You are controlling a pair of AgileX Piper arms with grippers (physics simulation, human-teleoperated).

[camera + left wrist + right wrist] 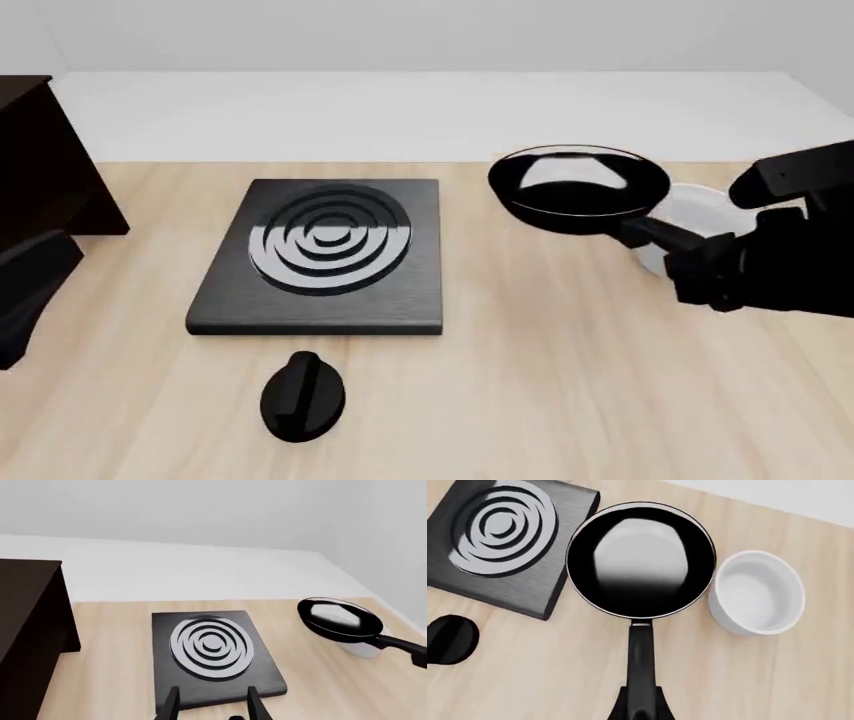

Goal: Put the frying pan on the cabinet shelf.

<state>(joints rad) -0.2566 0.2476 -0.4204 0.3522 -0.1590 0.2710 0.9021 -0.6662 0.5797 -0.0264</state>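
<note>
Clamping the frying pan's (578, 187) handle, the right gripper (639, 707) holds it level above the tabletop (561, 380) for carrying to the cabinet shelf (27, 580); the left gripper (212, 702) is open.

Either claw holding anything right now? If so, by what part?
The right claw is shut on the frying pan, gripping the near end of its long handle. The left claw is open and holds nothing.

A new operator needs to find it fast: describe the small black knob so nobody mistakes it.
Start at the flat black stove plate with silver rings, lying on the wooden table. Just off its near edge, toward the arms, the small black knob lies alone on the bare wood. It is a dull oval with a raised ridge along its middle, unlike the glossy, long-handled frying pan.
</note>
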